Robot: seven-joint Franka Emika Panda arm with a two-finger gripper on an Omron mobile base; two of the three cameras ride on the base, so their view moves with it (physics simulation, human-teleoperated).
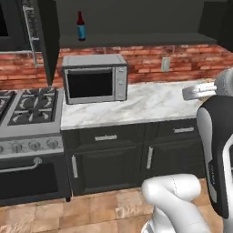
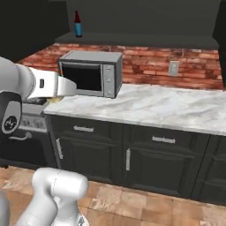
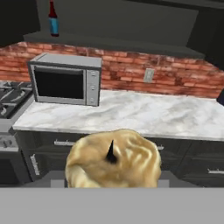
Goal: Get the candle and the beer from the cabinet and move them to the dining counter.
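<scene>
The candle (image 3: 113, 159), a squat tan-yellow cylinder with a dark wick, sits right in front of the hand camera. My gripper (image 3: 112, 177) is shut on it, and the candle hides the fingertips. The white hand (image 1: 196, 91) hovers in front of the marble worktop, well back from the wall. The beer (image 1: 81, 26), a slim dark bottle with a blue label, stands upright on the shelf of the open black cabinet (image 1: 136, 40) above the microwave, also seen as the beer (image 2: 77, 24) and the beer (image 3: 53, 19). The dining counter is out of view.
A silver microwave (image 1: 94, 78) stands on the marble worktop (image 1: 150, 107) under the cabinet. A gas stove (image 1: 29, 107) lies to its left. The cabinet's open door (image 1: 48, 41) juts out above the stove. A brick wall with an outlet (image 1: 165, 64) runs behind. Dark drawers sit below.
</scene>
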